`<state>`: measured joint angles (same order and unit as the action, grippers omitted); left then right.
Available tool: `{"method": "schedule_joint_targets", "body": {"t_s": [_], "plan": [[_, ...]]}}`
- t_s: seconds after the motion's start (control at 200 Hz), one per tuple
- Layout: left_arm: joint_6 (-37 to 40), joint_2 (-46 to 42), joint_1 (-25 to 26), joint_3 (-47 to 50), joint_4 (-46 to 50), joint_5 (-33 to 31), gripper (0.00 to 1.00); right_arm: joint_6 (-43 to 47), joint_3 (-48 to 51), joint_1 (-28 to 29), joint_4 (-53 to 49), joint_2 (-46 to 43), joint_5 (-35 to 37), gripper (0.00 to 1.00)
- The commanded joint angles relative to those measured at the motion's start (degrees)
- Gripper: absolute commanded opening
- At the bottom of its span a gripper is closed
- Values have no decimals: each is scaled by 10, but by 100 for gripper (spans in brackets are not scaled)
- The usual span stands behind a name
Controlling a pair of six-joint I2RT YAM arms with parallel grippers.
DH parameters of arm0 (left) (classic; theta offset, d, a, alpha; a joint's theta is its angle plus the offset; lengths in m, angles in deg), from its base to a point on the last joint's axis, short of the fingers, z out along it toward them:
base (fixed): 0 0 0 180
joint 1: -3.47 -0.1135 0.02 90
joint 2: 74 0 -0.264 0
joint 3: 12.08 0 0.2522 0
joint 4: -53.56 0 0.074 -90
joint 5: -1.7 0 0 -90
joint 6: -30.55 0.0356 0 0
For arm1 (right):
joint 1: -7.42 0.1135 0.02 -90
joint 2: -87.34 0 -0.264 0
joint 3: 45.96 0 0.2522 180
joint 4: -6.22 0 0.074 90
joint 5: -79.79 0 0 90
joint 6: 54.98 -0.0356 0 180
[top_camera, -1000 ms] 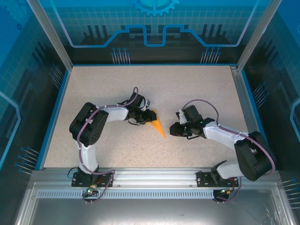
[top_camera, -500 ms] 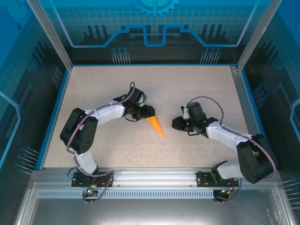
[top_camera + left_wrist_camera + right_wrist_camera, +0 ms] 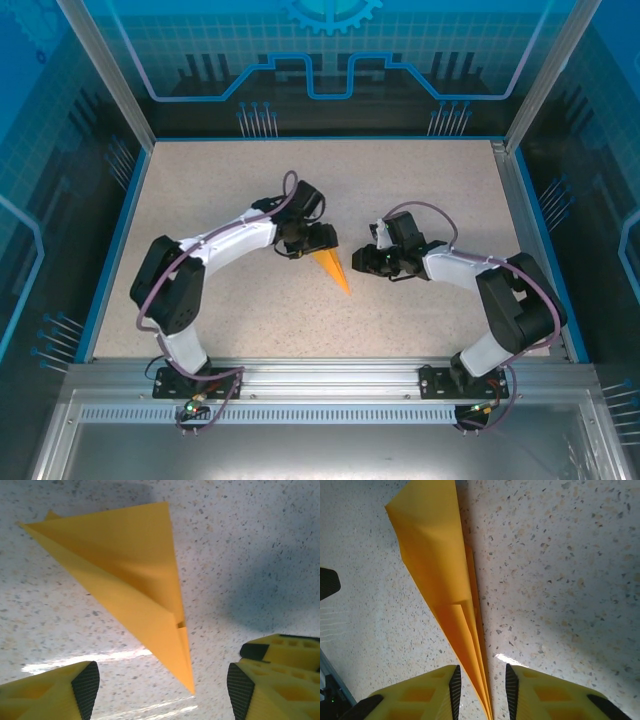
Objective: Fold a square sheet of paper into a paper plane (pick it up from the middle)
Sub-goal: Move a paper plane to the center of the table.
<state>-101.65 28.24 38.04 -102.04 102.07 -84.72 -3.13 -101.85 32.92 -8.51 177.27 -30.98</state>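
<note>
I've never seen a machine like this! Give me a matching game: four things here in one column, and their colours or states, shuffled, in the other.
1. paper plane
2. left tool
3. right tool
4. table

A. speckled beige
B. fingers wide apart, touching nothing
C. orange-yellow
D. fingers close together, the paper's narrow end clear of them

Pairs: 1-C, 2-B, 3-D, 4-A

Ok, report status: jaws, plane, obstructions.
Left gripper jaws wide, off the paper plane. Right gripper jaws narrow, clear of its pointed end, not pinching. Plane lying on table between them. Nothing in the way.
</note>
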Motion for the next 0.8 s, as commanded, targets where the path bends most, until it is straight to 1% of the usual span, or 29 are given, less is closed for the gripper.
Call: {"method": "schedule_joint_targets", "body": {"t_s": [0.0, 0.145, 0.25, 0.36, 0.505, 0.65, 0.795], "plan": [[-51, 51, 21, -53, 105, -51, 73, -8, -12, 7, -2, 4, 10, 32], [-60, 111, 24, -111, 153, -55, 74, -6, -4, 9, -8, -4, 16, 32], [-59, 137, 25, -141, 180, -63, 74, -7, 2, 10, -6, -9, 16, 32], [-54, 149, 24, -157, 189, -66, 74, -8, 2, 14, 0, -6, 12, 33], [-51, 134, 24, -144, 189, -80, 72, 0, -12, 21, -6, 9, 5, 34], [-49, 92, 23, -101, 161, -93, 64, 16, -35, 29, -18, 27, -1, 36], [-49, 64, 14, -66, 141, -93, 53, 26, -52, 31, -23, 43, -14, 39]]}}
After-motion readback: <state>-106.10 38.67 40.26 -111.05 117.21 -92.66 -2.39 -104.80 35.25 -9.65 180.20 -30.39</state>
